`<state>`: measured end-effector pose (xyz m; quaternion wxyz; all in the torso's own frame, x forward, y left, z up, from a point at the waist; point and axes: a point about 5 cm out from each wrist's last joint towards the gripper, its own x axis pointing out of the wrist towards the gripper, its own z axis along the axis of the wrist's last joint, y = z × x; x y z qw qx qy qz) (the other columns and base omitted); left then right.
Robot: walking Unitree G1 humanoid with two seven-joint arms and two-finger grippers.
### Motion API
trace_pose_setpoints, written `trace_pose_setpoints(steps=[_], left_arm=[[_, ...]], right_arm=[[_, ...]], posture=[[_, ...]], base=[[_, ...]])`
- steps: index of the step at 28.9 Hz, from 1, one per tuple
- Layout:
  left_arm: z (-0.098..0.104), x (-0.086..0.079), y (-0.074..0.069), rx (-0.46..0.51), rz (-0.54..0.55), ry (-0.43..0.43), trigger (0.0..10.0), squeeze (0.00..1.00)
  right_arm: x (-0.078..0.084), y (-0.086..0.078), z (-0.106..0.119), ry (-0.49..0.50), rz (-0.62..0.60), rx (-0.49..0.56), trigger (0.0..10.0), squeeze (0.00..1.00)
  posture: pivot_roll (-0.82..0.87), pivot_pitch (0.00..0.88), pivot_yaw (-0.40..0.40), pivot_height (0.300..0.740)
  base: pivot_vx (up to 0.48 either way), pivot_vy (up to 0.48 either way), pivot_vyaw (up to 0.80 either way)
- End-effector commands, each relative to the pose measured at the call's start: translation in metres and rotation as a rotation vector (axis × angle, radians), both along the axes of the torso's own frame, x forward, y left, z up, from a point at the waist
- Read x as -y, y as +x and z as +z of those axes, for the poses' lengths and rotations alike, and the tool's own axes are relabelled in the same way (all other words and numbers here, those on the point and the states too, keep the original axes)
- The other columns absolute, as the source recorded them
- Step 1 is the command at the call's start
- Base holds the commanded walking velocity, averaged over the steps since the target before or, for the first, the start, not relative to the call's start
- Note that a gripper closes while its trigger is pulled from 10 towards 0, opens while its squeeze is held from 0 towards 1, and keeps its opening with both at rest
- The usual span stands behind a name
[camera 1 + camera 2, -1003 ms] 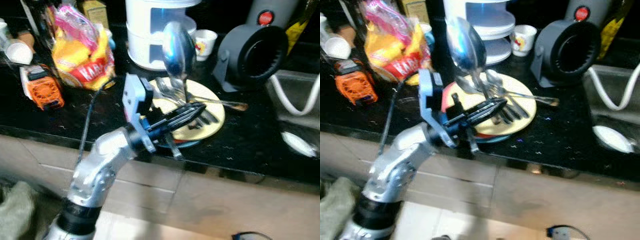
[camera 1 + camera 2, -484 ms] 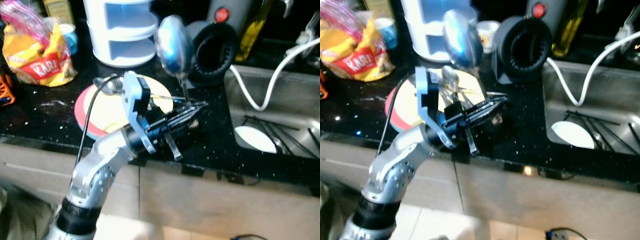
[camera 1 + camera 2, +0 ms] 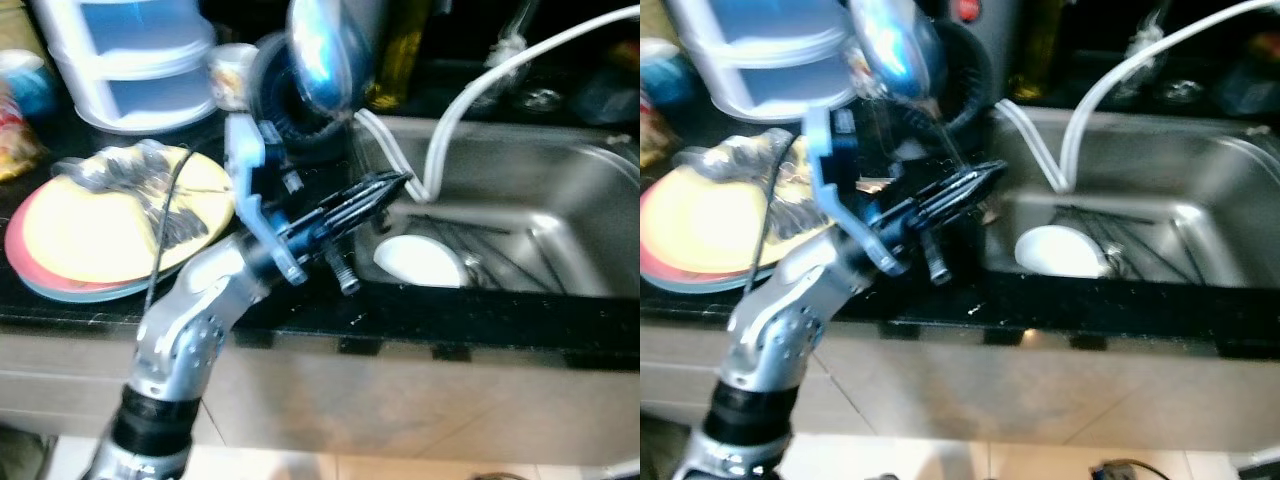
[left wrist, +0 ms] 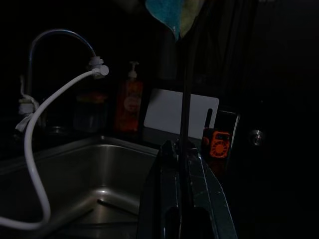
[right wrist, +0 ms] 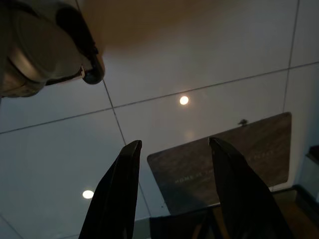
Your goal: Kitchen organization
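Swung from over the plates, the left gripper now pinches a large shiny metal spoon upright at the steel sink edge; right gripper hangs open above floor tiles.

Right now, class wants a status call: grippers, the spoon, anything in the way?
Left gripper shut on spoon, bowl up, at the sink edge. Right gripper open, idle over floor. White hose and white dish in the sink.
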<state>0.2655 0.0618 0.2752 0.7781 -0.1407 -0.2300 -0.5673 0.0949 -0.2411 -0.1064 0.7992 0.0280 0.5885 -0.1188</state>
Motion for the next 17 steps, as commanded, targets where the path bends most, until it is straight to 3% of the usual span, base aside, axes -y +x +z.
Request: trace_pose_setpoints(steps=[1,6,9,10,11,12,17], left_arm=[[0.004,-0.007,0.004,0.022,0.030,0.005,10.0,0.00],[0.008,-0.015,0.010,0.038,0.069,0.019,10.0,0.00],[0.008,-0.017,0.015,0.055,0.108,0.076,10.0,0.00],[0.006,-0.015,0.019,0.067,0.136,0.127,10.0,0.00],[-0.001,-0.011,0.028,0.091,0.206,0.245,10.0,0.00],[-0.001,-0.011,0.028,0.091,0.206,0.245,10.0,0.00],[-0.006,0.002,0.045,0.200,0.274,0.415,10.0,0.00]], right_arm=[[0.000,0.004,0.001,0.000,0.010,0.007,10.0,0.00],[0.003,0.005,0.002,-0.002,0.011,0.004,10.0,0.00],[0.005,0.005,0.002,-0.007,0.014,0.000,10.0,0.00],[0.006,0.005,0.003,-0.008,0.015,-0.002,10.0,0.00],[0.007,0.005,0.003,-0.010,0.016,-0.004,10.0,0.00],[0.007,0.005,0.003,-0.010,0.016,-0.004,10.0,0.00],[0.007,0.004,0.003,-0.011,0.022,-0.008,10.0,0.00]], posture=[[0.06,0.112,-0.003,0.740],[0.06,0.111,-0.004,0.740],[0.06,0.110,-0.004,0.740],[0.06,0.111,-0.004,0.740],[0.06,0.112,-0.005,0.740],[0.06,0.112,-0.005,0.740],[0.05,0.119,-0.004,0.740]], base=[[0.000,0.000,0.00],[0.000,0.000,0.00],[0.000,0.000,0.00],[0.000,0.000,0.00],[0.000,0.000,0.00],[0.000,0.000,0.00],[0.000,0.000,0.00]])
